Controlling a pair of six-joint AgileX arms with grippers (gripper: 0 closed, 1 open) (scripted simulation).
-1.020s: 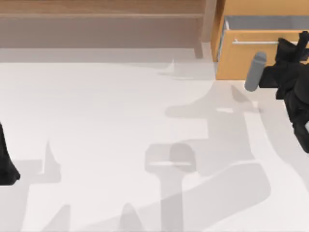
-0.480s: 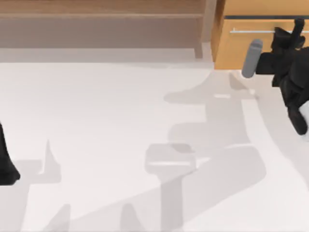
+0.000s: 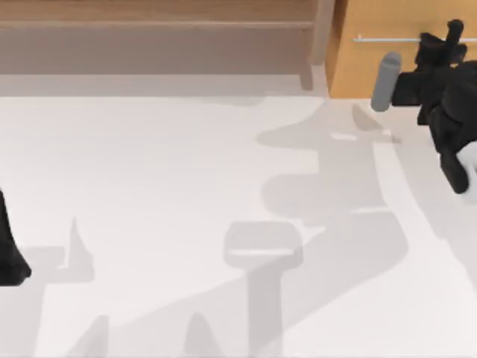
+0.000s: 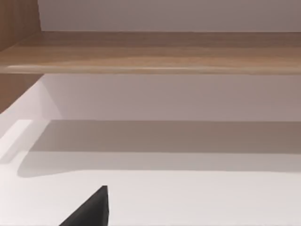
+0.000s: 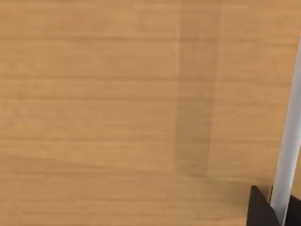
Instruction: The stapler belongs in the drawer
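Note:
The stapler is out of view. At the back right, the drawer point(image 3: 387, 67) shows its orange-tan front, pushed in with no inner walls visible. Its thin silver bar handle point(image 3: 384, 39) runs across the front. My right gripper point(image 3: 450, 36) is at the right part of this handle. In the right wrist view the handle point(image 5: 288, 155) passes between two black fingertips point(image 5: 259, 209), in front of the drawer front point(image 5: 117, 94). My left gripper point(image 3: 11, 257) is parked at the table's left edge, and a black fingertip point(image 4: 89, 211) shows in the left wrist view.
A brown open shelf unit point(image 3: 156, 37) runs along the back, left of the drawer, and also appears in the left wrist view point(image 4: 150, 52). The white tabletop point(image 3: 186, 186) spreads out in front of it. A grey cylinder point(image 3: 384, 80) sticks out from my right arm.
The drawer has slid from open to shut, and its inner walls have gone from sight. My right gripper moved toward the back with the handle. The left arm stayed still.

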